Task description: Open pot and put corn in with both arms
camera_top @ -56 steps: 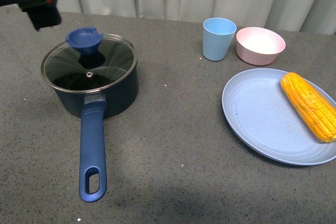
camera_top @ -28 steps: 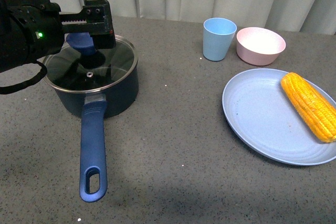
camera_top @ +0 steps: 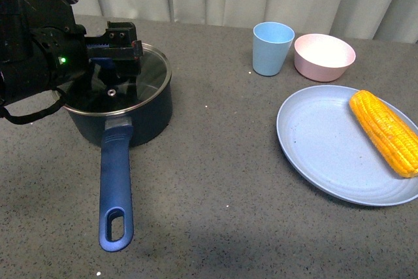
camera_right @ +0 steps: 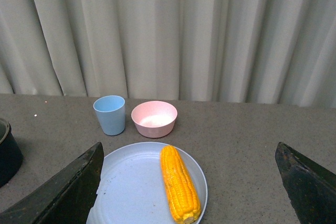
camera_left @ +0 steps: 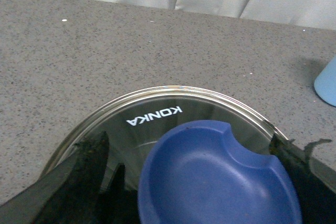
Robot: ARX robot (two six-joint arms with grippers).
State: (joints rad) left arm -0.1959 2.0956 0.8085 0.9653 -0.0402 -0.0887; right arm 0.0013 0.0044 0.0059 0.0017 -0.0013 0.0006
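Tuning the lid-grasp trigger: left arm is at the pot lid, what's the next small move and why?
Probably close the left gripper on the blue knob. Its jaws stand open on either side of the knob, a gap showing at one, and the glass lid sits on the pot, so nothing is gripped yet. Lifting comes after.

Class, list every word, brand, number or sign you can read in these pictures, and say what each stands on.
"KONKA": white letters on the glass lid of the pot, seen upside down in the left wrist view.
No other text can be read in any view.
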